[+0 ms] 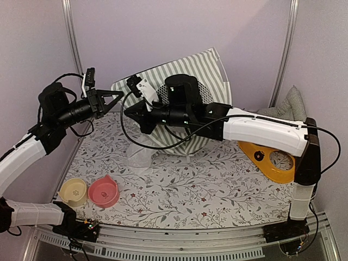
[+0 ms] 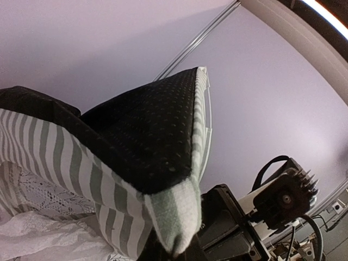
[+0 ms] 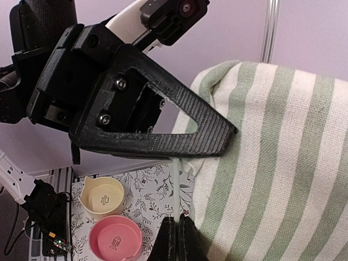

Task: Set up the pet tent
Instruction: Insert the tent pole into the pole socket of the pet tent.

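The pet tent (image 1: pixel 204 68), green-and-white striped, stands half raised at the back of the table. The right arm covers part of its black mesh window (image 1: pixel 205 91), and white lace (image 1: pixel 138 156) spills out at its lower left. My left gripper (image 1: pixel 120 95) is shut on the tent's left corner; in the left wrist view the striped corner (image 2: pixel 176 217) sits pinched in the left gripper (image 2: pixel 176 251). Just below it, my right gripper (image 1: pixel 128 113) is shut on a thin white strap (image 3: pixel 178 185). The strap runs from the right gripper (image 3: pixel 178 222) up to the left gripper (image 3: pixel 217 142).
A cream bowl (image 1: pixel 73 191) and a pink bowl (image 1: pixel 103 191) sit at the front left of the floral mat (image 1: pixel 217 190). An orange-yellow board (image 1: pixel 272 162) lies under the right forearm, and a checked cushion (image 1: pixel 291 106) leans at the back right. Metal frame posts (image 1: pixel 72 38) flank the table.
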### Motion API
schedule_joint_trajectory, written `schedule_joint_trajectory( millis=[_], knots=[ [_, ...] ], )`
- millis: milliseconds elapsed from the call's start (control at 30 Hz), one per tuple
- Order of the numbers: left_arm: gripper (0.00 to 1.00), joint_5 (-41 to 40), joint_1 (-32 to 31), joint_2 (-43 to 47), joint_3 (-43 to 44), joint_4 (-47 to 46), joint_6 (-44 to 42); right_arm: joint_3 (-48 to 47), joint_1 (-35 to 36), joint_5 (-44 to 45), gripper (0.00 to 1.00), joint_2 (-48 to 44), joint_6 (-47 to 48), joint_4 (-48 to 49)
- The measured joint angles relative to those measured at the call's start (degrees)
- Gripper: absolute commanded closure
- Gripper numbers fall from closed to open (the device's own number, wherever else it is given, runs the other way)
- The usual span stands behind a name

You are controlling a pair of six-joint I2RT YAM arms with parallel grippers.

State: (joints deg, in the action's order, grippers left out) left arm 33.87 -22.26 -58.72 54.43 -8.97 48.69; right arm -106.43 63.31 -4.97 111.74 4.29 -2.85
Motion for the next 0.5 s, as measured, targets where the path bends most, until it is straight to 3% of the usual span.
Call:
schedule_joint_trajectory(
  millis=[500],
  knots=[
    [1.0,0.3,0.0,1.0,-0.2,-1.4,-0.1,-3.6,-0.5,-0.4,1.0,0.2,-2.1,-3.7]
  ],
)
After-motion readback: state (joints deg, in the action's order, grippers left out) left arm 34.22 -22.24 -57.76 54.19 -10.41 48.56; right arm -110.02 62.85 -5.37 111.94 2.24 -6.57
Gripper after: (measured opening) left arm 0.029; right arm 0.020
